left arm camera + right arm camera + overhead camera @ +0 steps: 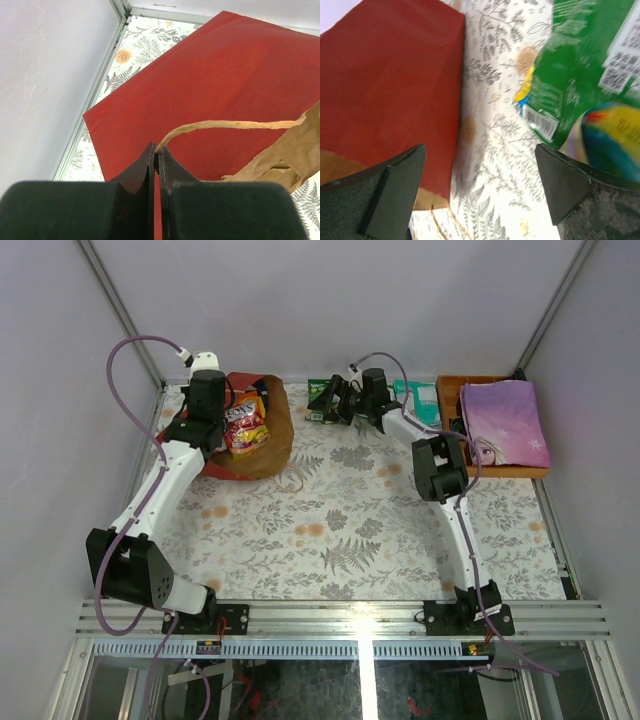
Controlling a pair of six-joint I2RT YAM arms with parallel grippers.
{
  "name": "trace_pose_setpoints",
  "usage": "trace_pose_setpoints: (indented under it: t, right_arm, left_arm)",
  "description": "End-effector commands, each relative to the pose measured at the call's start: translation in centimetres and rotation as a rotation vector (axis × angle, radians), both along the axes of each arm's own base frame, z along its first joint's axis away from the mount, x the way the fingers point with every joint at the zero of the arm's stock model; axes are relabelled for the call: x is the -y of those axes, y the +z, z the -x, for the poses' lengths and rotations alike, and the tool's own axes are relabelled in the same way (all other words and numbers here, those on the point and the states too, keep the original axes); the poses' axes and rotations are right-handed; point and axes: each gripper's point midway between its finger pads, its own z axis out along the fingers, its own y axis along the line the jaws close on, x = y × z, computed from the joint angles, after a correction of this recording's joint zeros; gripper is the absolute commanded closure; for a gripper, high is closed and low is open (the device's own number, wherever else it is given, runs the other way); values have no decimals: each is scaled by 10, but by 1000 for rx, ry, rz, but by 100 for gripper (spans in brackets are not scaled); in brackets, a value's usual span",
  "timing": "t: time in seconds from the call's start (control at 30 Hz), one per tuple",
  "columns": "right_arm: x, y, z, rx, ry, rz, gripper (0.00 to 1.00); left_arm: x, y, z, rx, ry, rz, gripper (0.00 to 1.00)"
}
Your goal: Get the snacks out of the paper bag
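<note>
L hand (156,150) clenched on the twisted handle (225,124) of the paper bag (280,435). The bag lies upper left of the top view w/ a yellow-red packet (245,425) at its mouth. R hand (480,150) is spread wide, holding nothing, w/ a green packet (575,60) just beside its finger. Risks: that finger could drag the packet along, and a hard tug could tear the handle.

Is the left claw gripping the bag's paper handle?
Yes, the left claw is pinched shut on the twisted handle of the paper bag.
</note>
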Motion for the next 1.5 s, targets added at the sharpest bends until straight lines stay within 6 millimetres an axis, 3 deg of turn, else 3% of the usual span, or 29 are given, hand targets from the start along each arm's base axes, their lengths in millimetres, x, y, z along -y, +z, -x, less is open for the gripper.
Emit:
trace_pose_setpoints:
  t: [0.0, 0.2, 0.3, 0.37, 0.47, 0.57, 0.7, 0.8, 1.03, 1.17, 1.33, 1.4, 1.47]
  right_arm:
    - [-1, 151, 14, 320, 44, -153, 0]
    - [19, 211, 52, 464, -25, -187, 0]
    - [28, 205, 79, 496, -112, -156, 0]
    - [23, 200, 106, 525, -147, -158, 0]
    - [6, 188, 149, 536, -194, -213, 0]
    - [-26, 171, 186, 483, -179, -289, 3]
    - [-75, 152, 211, 379, -130, -335, 12]
    - [-97, 110, 199, 230, -180, -222, 14]
    - [-123, 45, 157, -2, -296, -42, 13]
    - [-137, 22, 139, -57, -314, 45, 19]
    - [-139, -12, 121, -109, -385, 142, 24]
    - [-136, -25, 116, -128, -411, 186, 33]
    - [-134, -41, 115, -156, -425, 240, 35]
  left_arm:
    - [1, 26, 1, 84, -3, 39, 100]
    - [10, 27, 3, 85, -30, 53, 100]
    - [13, 26, 3, 80, -38, 52, 100]
    - [13, 27, 4, 83, -33, 51, 100]
    - [15, 29, 5, 92, -38, 50, 100]
    - [16, 28, 5, 91, -44, 50, 100]
    - [15, 29, 7, 94, -39, 46, 100]
    - [17, 31, 8, 101, -46, 51, 100]
    - [20, 33, 7, 106, -61, 54, 100]
    - [21, 30, 7, 104, -67, 57, 100]
    - [20, 29, 7, 101, -66, 53, 100]
    - [22, 29, 7, 103, -74, 57, 100]
    - [22, 28, 7, 100, -81, 58, 100]
